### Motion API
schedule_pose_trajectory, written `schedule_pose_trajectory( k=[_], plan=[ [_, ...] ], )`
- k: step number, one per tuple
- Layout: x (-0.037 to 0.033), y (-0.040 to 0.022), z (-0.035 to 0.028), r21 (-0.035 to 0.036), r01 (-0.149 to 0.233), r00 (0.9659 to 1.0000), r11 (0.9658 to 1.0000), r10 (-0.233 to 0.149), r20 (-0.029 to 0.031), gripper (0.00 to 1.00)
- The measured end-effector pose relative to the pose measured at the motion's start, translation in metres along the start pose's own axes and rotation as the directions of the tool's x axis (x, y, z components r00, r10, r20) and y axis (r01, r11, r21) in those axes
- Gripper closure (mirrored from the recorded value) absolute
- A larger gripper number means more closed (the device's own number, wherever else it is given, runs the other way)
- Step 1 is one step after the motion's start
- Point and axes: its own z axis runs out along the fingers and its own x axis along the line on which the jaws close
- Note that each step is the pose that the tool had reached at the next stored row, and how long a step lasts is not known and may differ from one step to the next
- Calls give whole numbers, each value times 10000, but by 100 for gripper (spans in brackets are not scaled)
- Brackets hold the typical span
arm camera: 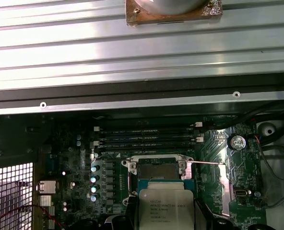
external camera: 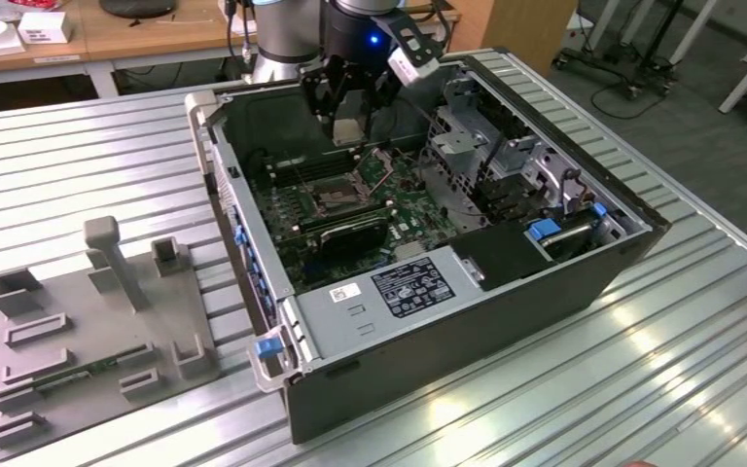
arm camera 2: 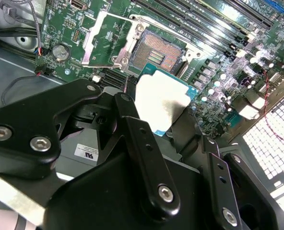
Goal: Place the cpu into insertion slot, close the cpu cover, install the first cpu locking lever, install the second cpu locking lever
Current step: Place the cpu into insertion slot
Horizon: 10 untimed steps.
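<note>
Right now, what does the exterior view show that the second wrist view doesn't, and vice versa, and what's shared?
Exterior view's own: the whole open computer case on the slatted table, and a grey fixture tray at that view's left. Second wrist view's own: the cpu cover standing open beside the empty insertion slot. Shared: the gripper shut on the cpu above the green board.

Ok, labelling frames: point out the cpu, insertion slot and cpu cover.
cpu (arm camera 2: 161,101), second wrist view, its pale top.
insertion slot (arm camera 2: 156,51), second wrist view, pin field.
cpu cover (arm camera 2: 91,36), second wrist view, frame bar.
</note>
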Motion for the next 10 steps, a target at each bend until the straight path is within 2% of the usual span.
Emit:
schedule_pose_trajectory(
  k=[10],
  plan=[
    [0,-1,14,-4,0,10000,10000,0,2,46]
  ],
)
